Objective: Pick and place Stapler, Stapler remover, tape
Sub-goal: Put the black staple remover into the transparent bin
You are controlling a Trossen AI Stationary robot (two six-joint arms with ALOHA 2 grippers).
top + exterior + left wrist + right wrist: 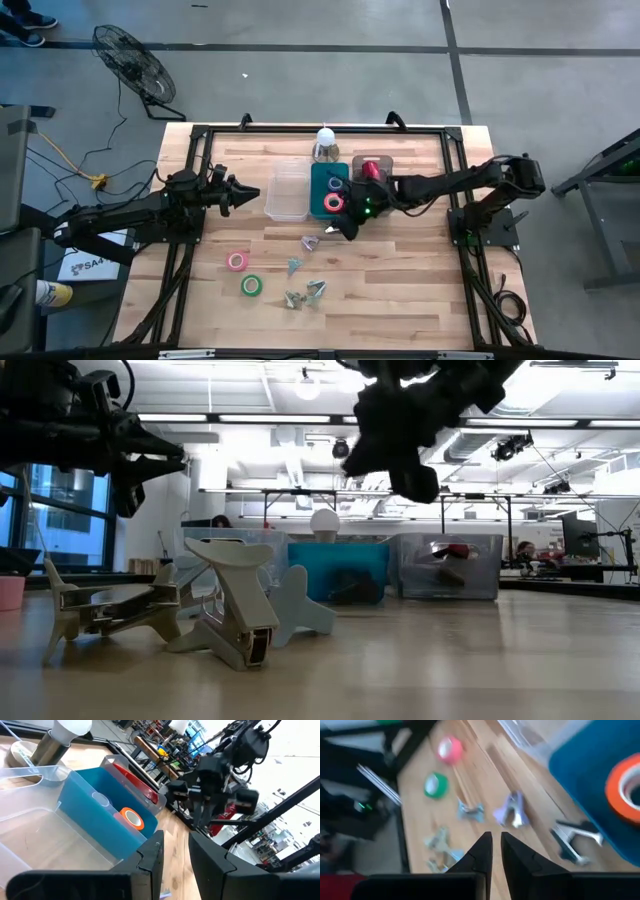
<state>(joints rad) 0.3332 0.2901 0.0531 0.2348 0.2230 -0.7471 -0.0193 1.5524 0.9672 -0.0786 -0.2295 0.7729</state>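
The red stapler lies in a clear bin at the far side. An orange tape roll and a purple one sit in the teal bin. Pink tape and green tape lie flat on the table. Several silvery staple removers are scattered around them. My right gripper hovers above the table just near of the teal bin, its fingers almost together and empty. My left gripper waits left of an empty clear bin, fingers a little apart.
A white bulb-shaped object stands at the far edge behind the bins. A black frame runs around the tabletop. Bare wood lies to the right of the staple removers and near the table's near edge.
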